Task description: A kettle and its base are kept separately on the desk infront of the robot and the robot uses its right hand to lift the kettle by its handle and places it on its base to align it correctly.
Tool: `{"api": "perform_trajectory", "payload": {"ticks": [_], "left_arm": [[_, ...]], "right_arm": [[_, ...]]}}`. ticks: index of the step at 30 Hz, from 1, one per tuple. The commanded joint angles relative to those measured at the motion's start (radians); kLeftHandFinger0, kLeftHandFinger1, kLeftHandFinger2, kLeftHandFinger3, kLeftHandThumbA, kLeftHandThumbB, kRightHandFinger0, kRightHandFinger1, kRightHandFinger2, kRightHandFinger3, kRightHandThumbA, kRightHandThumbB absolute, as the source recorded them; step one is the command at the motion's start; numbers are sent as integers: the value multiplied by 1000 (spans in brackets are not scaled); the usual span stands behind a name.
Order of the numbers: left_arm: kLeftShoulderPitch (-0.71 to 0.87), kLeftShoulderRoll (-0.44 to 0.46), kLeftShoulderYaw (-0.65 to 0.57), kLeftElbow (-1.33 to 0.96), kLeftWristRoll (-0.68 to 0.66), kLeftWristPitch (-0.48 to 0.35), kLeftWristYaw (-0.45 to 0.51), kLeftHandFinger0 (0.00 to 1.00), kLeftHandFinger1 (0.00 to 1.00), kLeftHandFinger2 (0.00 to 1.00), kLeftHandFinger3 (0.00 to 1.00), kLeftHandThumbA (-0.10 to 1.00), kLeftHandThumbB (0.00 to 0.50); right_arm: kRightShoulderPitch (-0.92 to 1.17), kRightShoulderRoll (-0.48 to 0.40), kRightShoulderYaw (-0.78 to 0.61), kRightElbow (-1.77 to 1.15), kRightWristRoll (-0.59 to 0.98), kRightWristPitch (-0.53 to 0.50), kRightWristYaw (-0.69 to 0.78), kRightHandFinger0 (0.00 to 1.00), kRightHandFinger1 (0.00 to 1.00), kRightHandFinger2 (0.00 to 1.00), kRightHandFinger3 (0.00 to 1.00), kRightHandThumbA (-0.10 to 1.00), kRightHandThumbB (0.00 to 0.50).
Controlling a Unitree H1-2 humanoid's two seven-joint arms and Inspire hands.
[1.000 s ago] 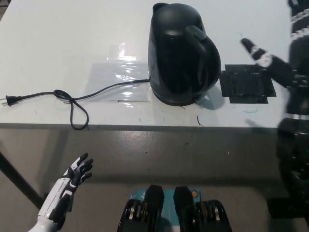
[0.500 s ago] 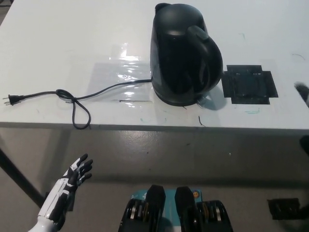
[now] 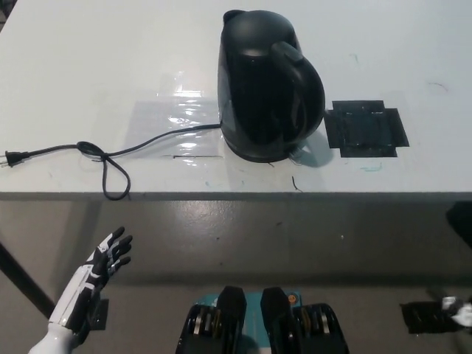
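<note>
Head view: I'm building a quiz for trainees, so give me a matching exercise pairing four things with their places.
Things:
1. black plastic kettle
2. black power cord with plug
3. black square tape patch
4. white left robot hand

Places:
A. below the desk edge, lower left
B. desk, right of the kettle
C. middle of the desk, upright
D. desk, left, knotted in a loop

Pairs: 1-C, 2-D, 3-B, 4-A

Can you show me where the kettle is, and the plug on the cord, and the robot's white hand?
kettle (image 3: 267, 85): head view, on its black body, near the middle.
plug (image 3: 10, 157): head view, on the plug at the cord's end, at the desk's left.
left hand (image 3: 103, 257): head view, on the hand's middle, below the desk edge.
</note>
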Motion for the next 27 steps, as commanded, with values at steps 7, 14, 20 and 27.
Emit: {"api": "perform_trajectory", "payload": {"ticks": [7, 14, 20, 27], "left_arm": [[-8, 14, 18, -19, -15, -48, -5, 1000, 1000, 1000, 1000, 976, 205], [-10, 14, 18, -25, -18, -47, -10, 1000, 1000, 1000, 1000, 974, 190], [-14, 16, 18, -18, -14, -45, -9, 1000, 1000, 1000, 1000, 984, 195], [-7, 12, 19, -21, -11, -41, -5, 1000, 1000, 1000, 1000, 983, 188]], "right_arm": [[-76, 22, 46, 221, 62, 26, 167, 1000, 1000, 1000, 1000, 1000, 441], [-85, 27, 38, 259, 87, 27, 219, 1000, 1000, 1000, 1000, 1000, 426], [-93, 37, 25, 269, 95, 40, 240, 1000, 1000, 1000, 1000, 1000, 406], [-98, 46, 5, 279, 110, 45, 267, 1000, 1000, 1000, 1000, 1000, 368]]}}
